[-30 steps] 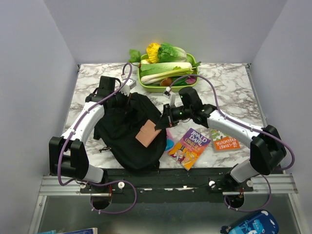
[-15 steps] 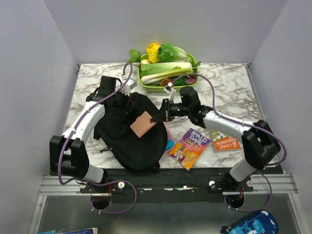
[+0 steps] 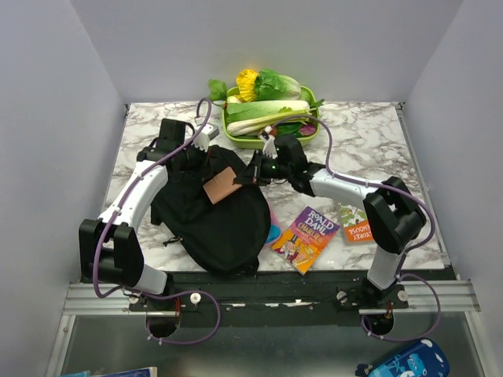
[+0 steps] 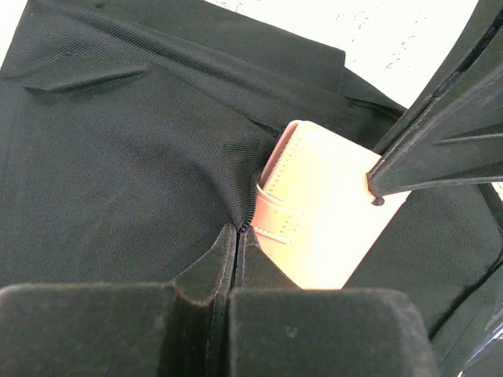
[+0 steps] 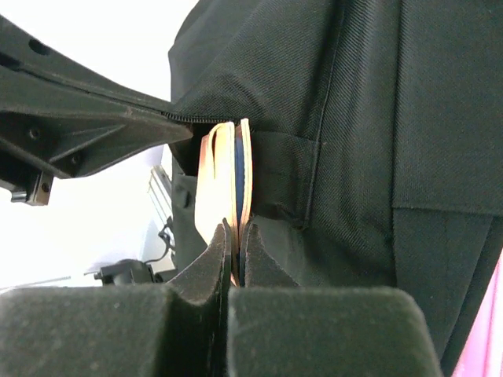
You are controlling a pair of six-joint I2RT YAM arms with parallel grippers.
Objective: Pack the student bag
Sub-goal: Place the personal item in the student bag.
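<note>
Table: marble top [image 3: 377,141] enclosed by pale walls on the left, right and far sides. The widest bare marble is at the right rear, and a narrower bare strip runs along the left edge.
Student bag: black student bag [image 3: 212,228] on the left-centre of the table, its opening held up by the left gripper. Its near end reaches the front edge, and its far end lies just short of the tray.
Tray: green tray [image 3: 245,143] of vegetables against the far edge at the middle. The right arm's wrist is close to the tray's near rim.
Large book: Roald Dahl book [image 3: 305,237] lying flat to the right of the bag, one corner near the front edge.
Small book: orange book [image 3: 360,225] just beside the large book on its right, with bare marble beyond it.
Left gripper: left gripper [image 4: 236,243] at the bag's far end, its fingers pressed together on a fold of black fabric at the zip line.
Right gripper: right gripper [image 5: 234,236] over the bag's far right part, its fingers clamped on the right end of the tan case.
Tan case: flat tan case [image 4: 314,212] with a stitched strap, held on edge. Its leading corner is at the bag's zip opening; how far in it sits cannot be told.
Pink and blue item: pink and blue item [image 3: 273,233] wedged between the bag and the large book, mostly hidden.
</note>
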